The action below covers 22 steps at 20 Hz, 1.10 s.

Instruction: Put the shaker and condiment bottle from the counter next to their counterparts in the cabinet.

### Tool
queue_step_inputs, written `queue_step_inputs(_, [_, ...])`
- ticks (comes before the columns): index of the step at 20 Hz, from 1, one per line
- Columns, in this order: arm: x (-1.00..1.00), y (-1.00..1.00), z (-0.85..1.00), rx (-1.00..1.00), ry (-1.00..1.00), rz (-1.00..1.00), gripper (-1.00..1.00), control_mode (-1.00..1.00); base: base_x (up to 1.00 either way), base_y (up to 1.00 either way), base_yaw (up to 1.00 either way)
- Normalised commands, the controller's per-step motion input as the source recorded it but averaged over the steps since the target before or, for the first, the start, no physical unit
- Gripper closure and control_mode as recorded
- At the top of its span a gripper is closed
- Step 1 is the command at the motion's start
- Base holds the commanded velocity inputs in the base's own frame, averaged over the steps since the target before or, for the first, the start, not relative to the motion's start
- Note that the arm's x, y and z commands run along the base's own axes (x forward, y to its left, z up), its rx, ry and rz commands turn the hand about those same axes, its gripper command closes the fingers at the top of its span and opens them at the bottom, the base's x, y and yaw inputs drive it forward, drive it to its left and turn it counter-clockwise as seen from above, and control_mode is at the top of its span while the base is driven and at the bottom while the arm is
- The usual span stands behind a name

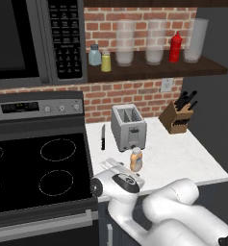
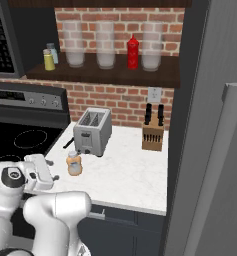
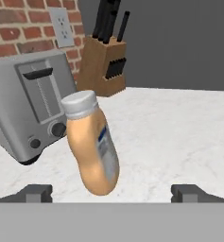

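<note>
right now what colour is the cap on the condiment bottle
Pale whitish-grey, over an orange-tan condiment bottle; the hand view shows it best.

Condiment bottle (image 1: 136, 159) stands on counter (image 1: 183, 158), just in front of toaster (image 1: 128, 127); knife block (image 1: 178, 115) to toaster's right, by wall. Shaker (image 1: 106, 61) on cabinet (image 1: 202, 67) shelf, just beside its counterpart shaker (image 1: 94, 55); squeeze bottle (image 1: 175, 47) further right. Tool (image 3: 111, 193) open, near bottle.
</note>
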Motion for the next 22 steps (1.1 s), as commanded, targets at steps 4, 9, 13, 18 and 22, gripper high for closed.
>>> queue_step_inputs(4, [0.42, 0.00, -0.25, 0.00, 0.00, -0.03, -1.00, -1.00, 0.00, 0.00, 0.00])
queue_step_inputs(9, [0.43, -0.08, -0.14, 0.00, 0.01, 0.00, -1.00, -1.00, 0.00, 0.00, 0.00])
queue_step_inputs(13, [0.07, -0.27, -0.21, 0.00, 0.04, -0.02, -1.00, -1.00, 0.00, 0.00, 0.00])
queue_step_inputs(18, [0.02, -0.26, -0.20, 0.00, 0.12, -0.06, -1.00, -1.00, 0.00, 0.00, 0.00])
queue_step_inputs(22, [0.18, -0.26, -0.10, 0.00, 0.11, -0.03, -1.00, -1.00, 0.00, 0.00, 0.00])
